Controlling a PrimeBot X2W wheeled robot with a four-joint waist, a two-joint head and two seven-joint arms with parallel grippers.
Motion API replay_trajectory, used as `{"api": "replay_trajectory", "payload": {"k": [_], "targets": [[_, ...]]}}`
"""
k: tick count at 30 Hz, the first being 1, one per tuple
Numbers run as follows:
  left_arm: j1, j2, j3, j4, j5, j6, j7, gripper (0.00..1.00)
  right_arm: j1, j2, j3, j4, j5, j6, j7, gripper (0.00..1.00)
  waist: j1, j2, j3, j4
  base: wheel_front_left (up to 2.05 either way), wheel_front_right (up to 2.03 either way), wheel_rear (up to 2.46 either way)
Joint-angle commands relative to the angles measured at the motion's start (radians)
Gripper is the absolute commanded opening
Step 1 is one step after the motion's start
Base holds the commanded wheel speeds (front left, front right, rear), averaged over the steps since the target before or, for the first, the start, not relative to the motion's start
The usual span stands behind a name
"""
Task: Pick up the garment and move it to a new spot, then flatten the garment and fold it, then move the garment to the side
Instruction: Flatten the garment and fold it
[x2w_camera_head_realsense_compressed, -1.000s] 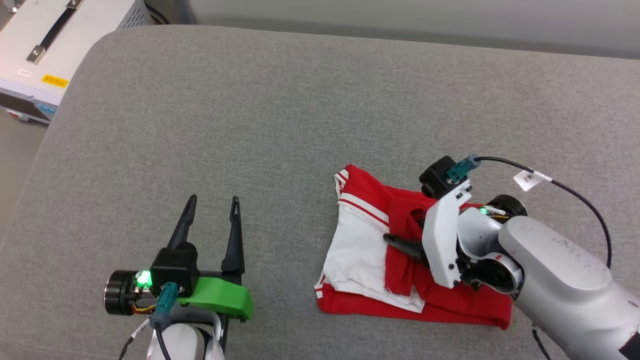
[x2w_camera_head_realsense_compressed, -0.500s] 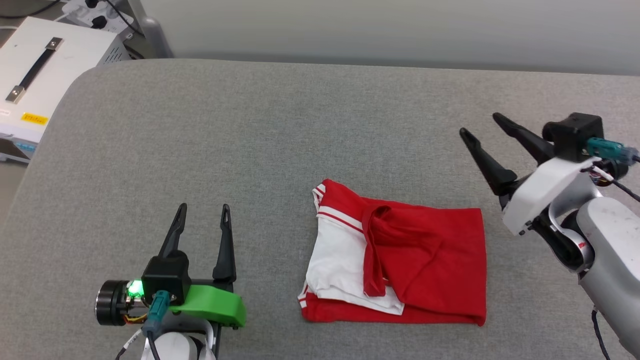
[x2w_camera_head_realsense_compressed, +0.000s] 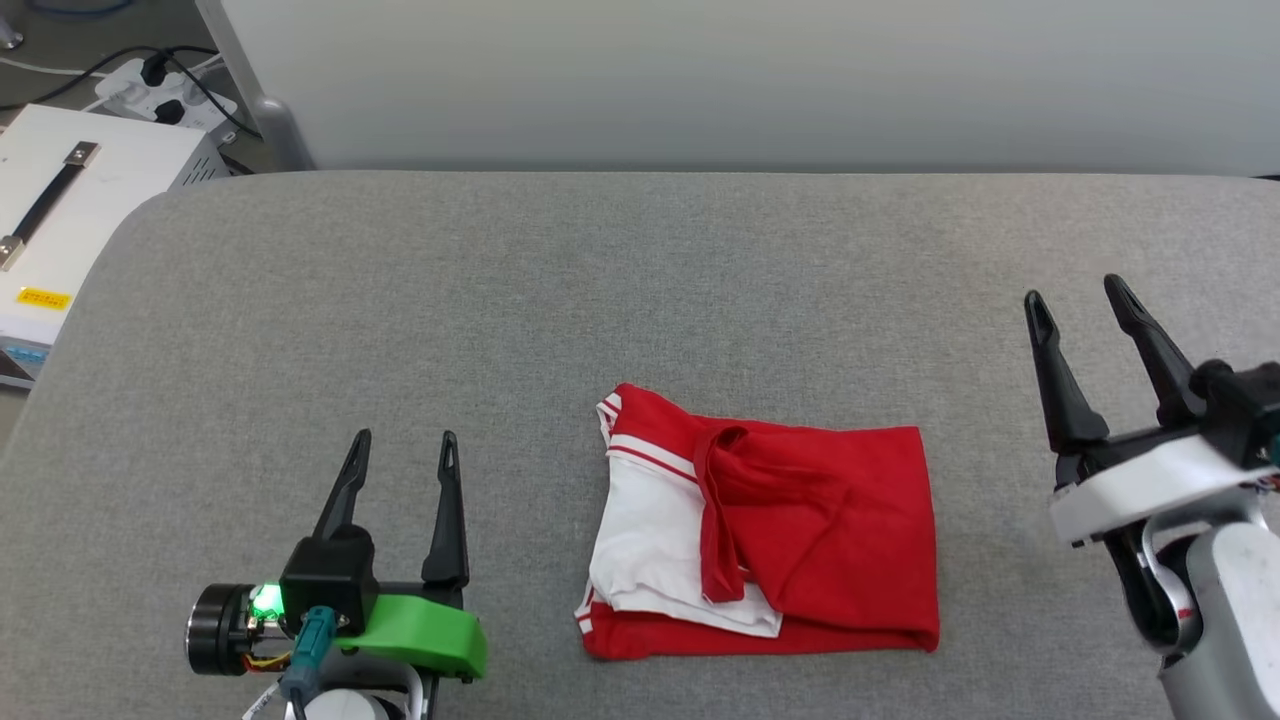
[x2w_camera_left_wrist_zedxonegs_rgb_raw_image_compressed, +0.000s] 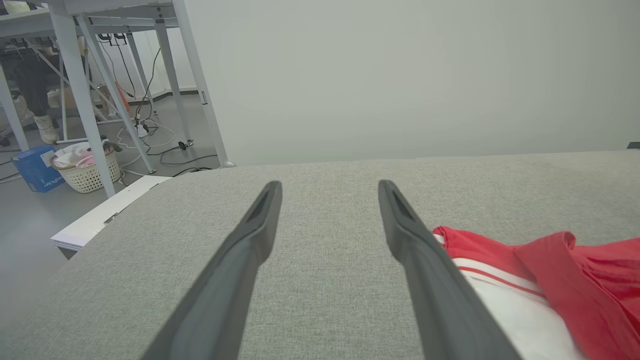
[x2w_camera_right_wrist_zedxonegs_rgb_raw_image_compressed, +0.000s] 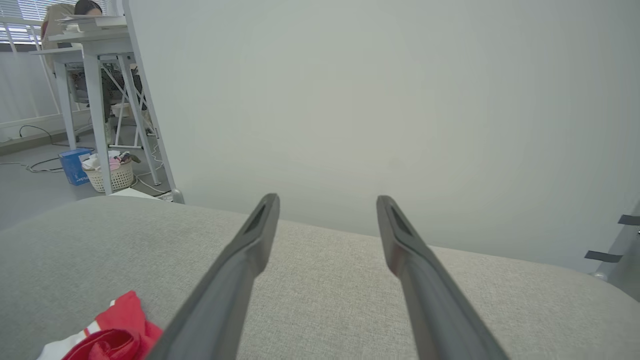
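The garment (x2w_camera_head_realsense_compressed: 800, 540) lies folded into a rough rectangle on the grey padded table (x2w_camera_head_realsense_compressed: 560, 300), red with a white sleeve panel and striped trim at its left end. Its far left corner shows in the left wrist view (x2w_camera_left_wrist_zedxonegs_rgb_raw_image_compressed: 530, 280) and in the right wrist view (x2w_camera_right_wrist_zedxonegs_rgb_raw_image_compressed: 107, 337). My left gripper (x2w_camera_head_realsense_compressed: 405, 437) rests open over the table, well left of the garment, with nothing between its fingers. My right gripper (x2w_camera_head_realsense_compressed: 1075, 290) stands open and empty to the right of the garment, clear of the cloth.
A white equipment box (x2w_camera_head_realsense_compressed: 60, 220) with a black handle sits off the table's left end. Cables and a power strip (x2w_camera_head_realsense_compressed: 170, 85) lie on the floor behind. A pale wall (x2w_camera_head_realsense_compressed: 750, 80) runs along the table's far edge. A laundry basket (x2w_camera_left_wrist_zedxonegs_rgb_raw_image_compressed: 85, 170) stands under white desks.
My right gripper let go of the garment, opened, and drew back to the right, off the cloth. The head camera tilted up, shifting the whole picture. The left arm stayed put.
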Motion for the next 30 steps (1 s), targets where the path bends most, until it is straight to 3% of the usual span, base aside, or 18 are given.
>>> {"api": "replay_trajectory", "payload": {"k": [1,12,30], "targets": [[0.018,0.004,0.001,-0.006,0.005,-0.007,-0.006,1.00,0.046,0.028,-0.030,-0.030,-0.022,-0.001,-0.007,1.00,0.0000,0.0000,-0.007,-0.001,0.00,0.00,0.00],[0.058,0.007,-0.008,-0.016,0.005,-0.020,-0.006,1.00,0.285,0.174,-0.172,-0.155,-0.085,-0.001,-0.007,1.00,0.0000,0.0000,-0.047,0.008,0.00,0.00,0.00],[0.077,0.008,-0.009,-0.009,0.001,-0.024,-0.006,1.00,0.390,0.184,-0.195,-0.174,-0.115,-0.001,-0.007,1.00,0.0000,0.0000,-0.053,0.025,0.00,0.00,0.00]]}}
